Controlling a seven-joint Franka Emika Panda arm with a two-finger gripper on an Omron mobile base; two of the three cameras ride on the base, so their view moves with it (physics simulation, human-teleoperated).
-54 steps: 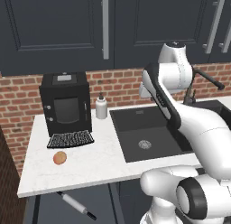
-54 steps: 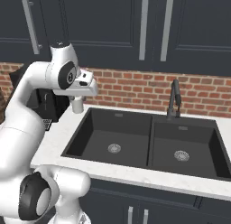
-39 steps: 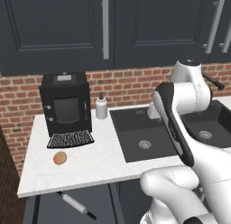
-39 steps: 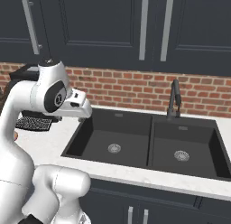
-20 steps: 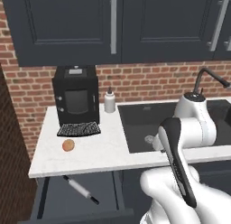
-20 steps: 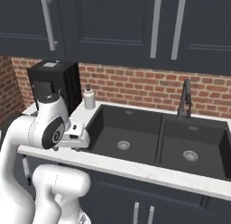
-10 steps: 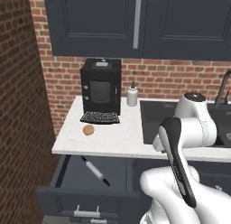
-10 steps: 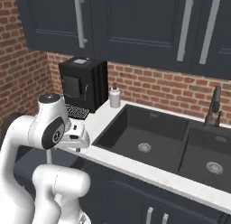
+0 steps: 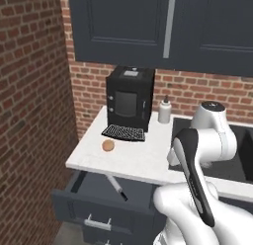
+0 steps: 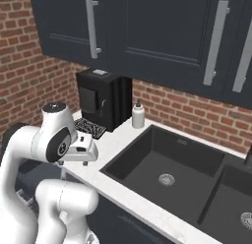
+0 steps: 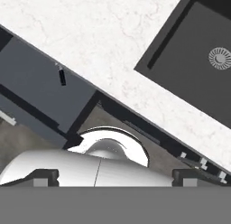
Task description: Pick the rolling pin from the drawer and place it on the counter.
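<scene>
Wide dark slate-grey drawer (image 9: 94,202) with silver bar handle pulled open below the white, faintly marbled stone-look counter (image 9: 143,160). Slim light grey-white rolling pin (image 9: 115,185) with small black handles lying diagonally inside the drawer, partly tucked under the counter's front edge; black end handle pointing toward the drawer front. Same pin seen in hand view as a short dark stub (image 11: 62,77) poking out from under the counter edge (image 11: 103,42), above the grey drawer floor (image 11: 31,74). Claw (image 10: 88,150) hanging out over the counter's front edge in right base view, well above the drawer, apart from the pin, gripping nothing. Finger tips barely visible at the bottom corners of hand view, far apart across the frame, so claw reads as spread wide. On the counter: black boxy coffee machine (image 9: 130,97) against the brick wall, dark mesh drip tray (image 9: 123,133) just in front of it, small round tan-brown ball-shaped item (image 9: 108,145) near the tray toward the counter's front, small white bottle with dark cap (image 9: 164,110) just beside the machine on the sink side. Dark inset sink (image 10: 172,174) set into the counter, round drain visible (image 11: 220,58). Dark upper cabinets with silver bar handles (image 10: 92,26) above, red brick wall (image 9: 29,101) on the left side.
</scene>
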